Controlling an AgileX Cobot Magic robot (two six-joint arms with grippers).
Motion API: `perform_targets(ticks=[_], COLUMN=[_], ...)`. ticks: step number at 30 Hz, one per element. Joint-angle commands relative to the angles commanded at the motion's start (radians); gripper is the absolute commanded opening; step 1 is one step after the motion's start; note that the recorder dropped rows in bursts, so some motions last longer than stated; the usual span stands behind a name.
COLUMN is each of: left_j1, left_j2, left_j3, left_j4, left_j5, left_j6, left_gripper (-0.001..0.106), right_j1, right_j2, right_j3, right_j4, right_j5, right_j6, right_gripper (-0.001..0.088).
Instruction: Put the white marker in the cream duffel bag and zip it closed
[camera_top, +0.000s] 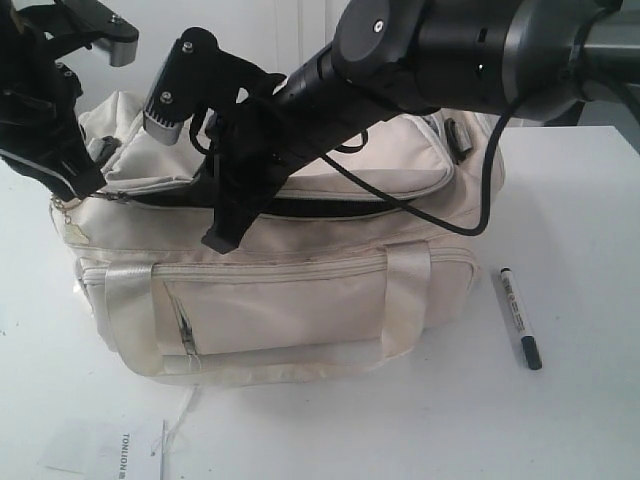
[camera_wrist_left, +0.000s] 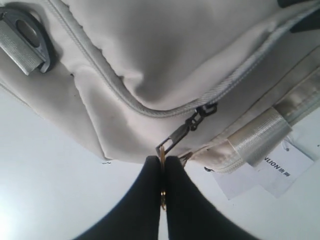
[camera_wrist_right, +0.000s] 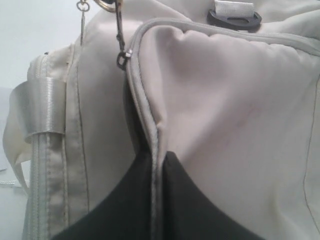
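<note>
The cream duffel bag (camera_top: 300, 300) lies in the middle of the white table, and a dark gap shows along its top zip. Beside its right end, on the table, lies the white marker (camera_top: 520, 317), with no gripper near it. At the bag's left end, my left gripper (camera_top: 75, 190) (camera_wrist_left: 162, 161) is shut on the gold charm (camera_wrist_left: 162, 192) hanging from the zip pull (camera_wrist_left: 186, 131). The right arm reaches across the top of the bag. My right gripper (camera_top: 222, 238) (camera_wrist_right: 157, 156) is shut on the cream zip edge (camera_wrist_right: 145, 105) of the opening.
A paper tag (camera_top: 120, 450) (camera_wrist_left: 280, 170) lies on the table in front of the bag's left corner. Black strap rings (camera_wrist_left: 27, 40) (camera_wrist_right: 234, 17) sit at the bag's end. The right arm's cable (camera_top: 480, 200) drapes over the bag's top.
</note>
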Motion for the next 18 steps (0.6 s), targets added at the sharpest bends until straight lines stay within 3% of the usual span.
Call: perform_targets(ticks=[18], left_j1=[0.000], left_j2=[0.011], left_j3=[0.000], left_j4=[0.058], left_j5=[0.000], left_j6=[0.000], left_gripper=[0.000], right_j1=[0.000], right_j2=[0.000], right_j3=[0.000], right_j4=[0.000], right_j5=[0.000], right_j6=[0.016], right_gripper=[0.0000])
